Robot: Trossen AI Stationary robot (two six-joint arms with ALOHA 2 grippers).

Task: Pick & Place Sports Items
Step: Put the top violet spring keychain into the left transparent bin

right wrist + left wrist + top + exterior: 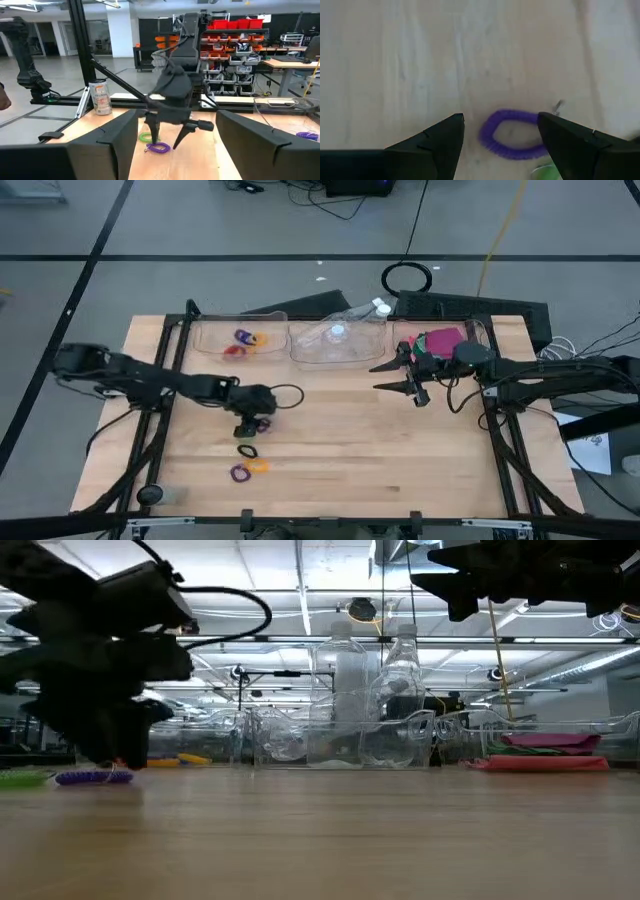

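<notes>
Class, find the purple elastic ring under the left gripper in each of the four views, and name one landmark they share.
High view: purple ring mostly hidden under the left gripper.
Low view: purple ring on the table at far left.
Left wrist view: between the open fingers.
Right wrist view: below the far gripper.
Shared landmark: the left gripper.

Landmark = middle tray (338, 345), at table's (340, 450) far edge w/ bottles (360, 320) in it. Left of it: tray w/ rings (243, 341). Right: tray w/ flat pieces (440, 342). Well in front-left: loose rings (250, 460) on table.
</notes>
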